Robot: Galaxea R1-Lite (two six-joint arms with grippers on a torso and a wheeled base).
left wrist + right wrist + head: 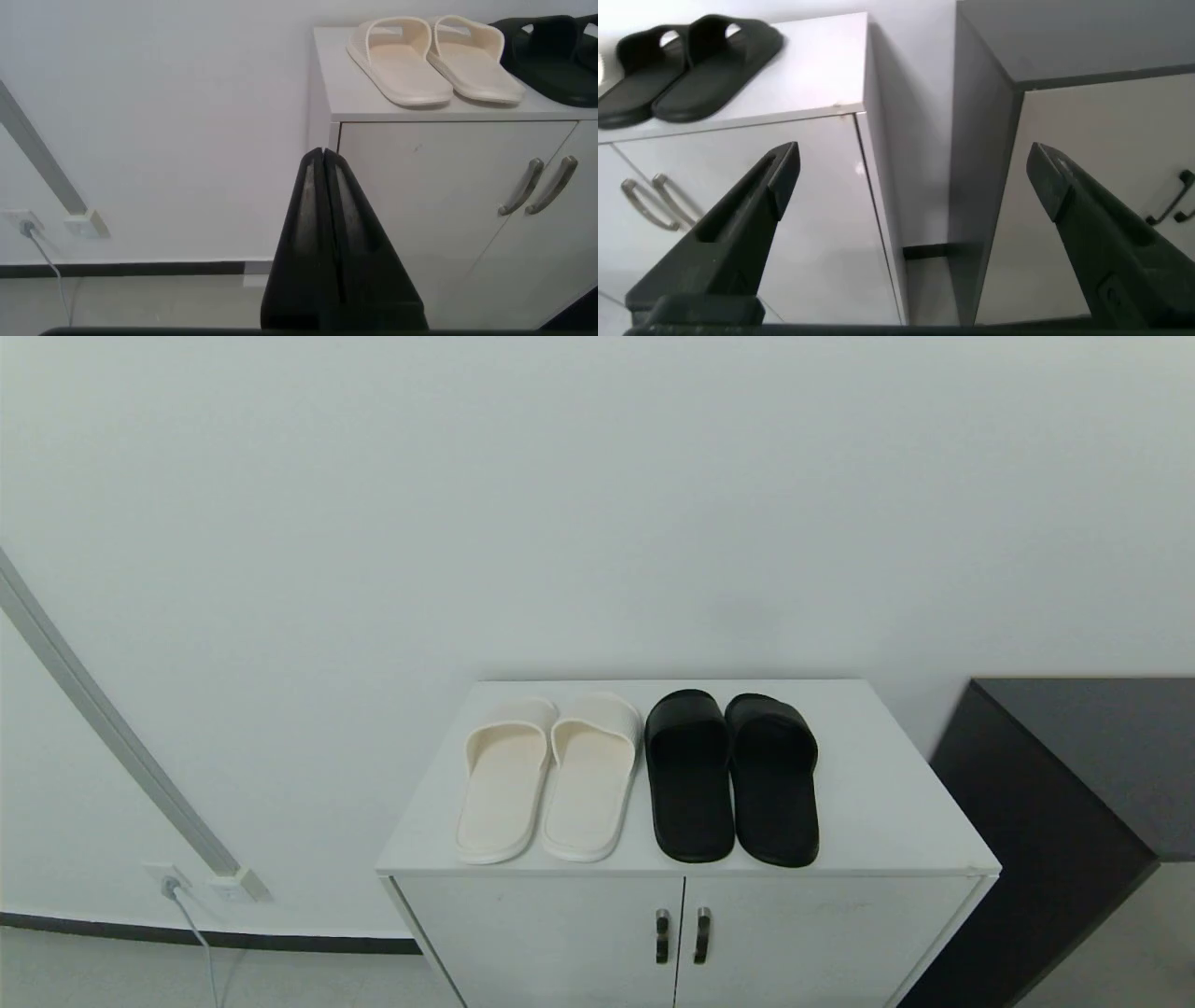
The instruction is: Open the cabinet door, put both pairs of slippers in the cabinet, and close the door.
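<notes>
Cabinet doors (803,933), flat white panels, stand shut at lower centre, upright dark metal handles (662,934) flanking the seam; my right hand (913,154) gapes empty, left hand (323,154) pinched closed.

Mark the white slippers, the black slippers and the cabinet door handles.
white slippers (588,789), head view, footbed of the one beside the black pair.
black slippers (689,803), head view, footbed of the one beside the white pair.
door handles (662,935), head view, middle of the left door's handle.

The left claw (323,159) is clamped fully together, while the right claw (913,163) is spread wide apart.
</notes>
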